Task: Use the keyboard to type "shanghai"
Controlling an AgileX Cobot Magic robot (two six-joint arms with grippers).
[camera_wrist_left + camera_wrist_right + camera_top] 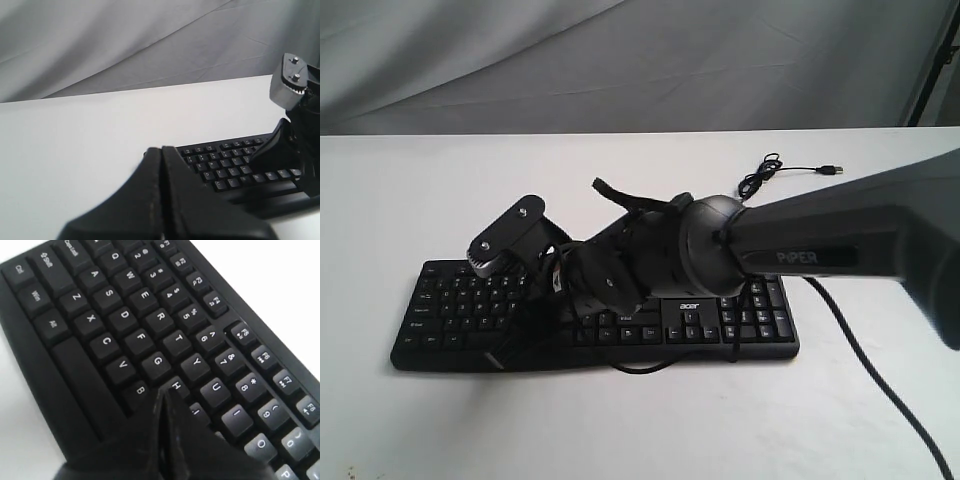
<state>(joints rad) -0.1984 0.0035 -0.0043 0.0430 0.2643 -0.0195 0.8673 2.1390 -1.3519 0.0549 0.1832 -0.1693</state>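
The black keyboard [450,310] lies on the white table [410,190], with an "acer" logo [688,304] toward its right. My right gripper [164,391] is shut, fingers pressed together, and its tip sits at the lower edge of the H key [177,384], between B and J. In the exterior view the right arm [800,250] reaches across the keyboard's middle and its gripper [525,320] points down at the left half. My left gripper [162,149] is shut and hovers beside the keyboard [225,165], off its near left corner. It is out of the exterior view.
The keyboard's thin USB cable [760,178] lies coiled behind it, with its plug [832,169] loose on the table. The right arm's own black cable [880,380] trails over the front right of the table. A grey cloth backdrop [620,60] hangs behind.
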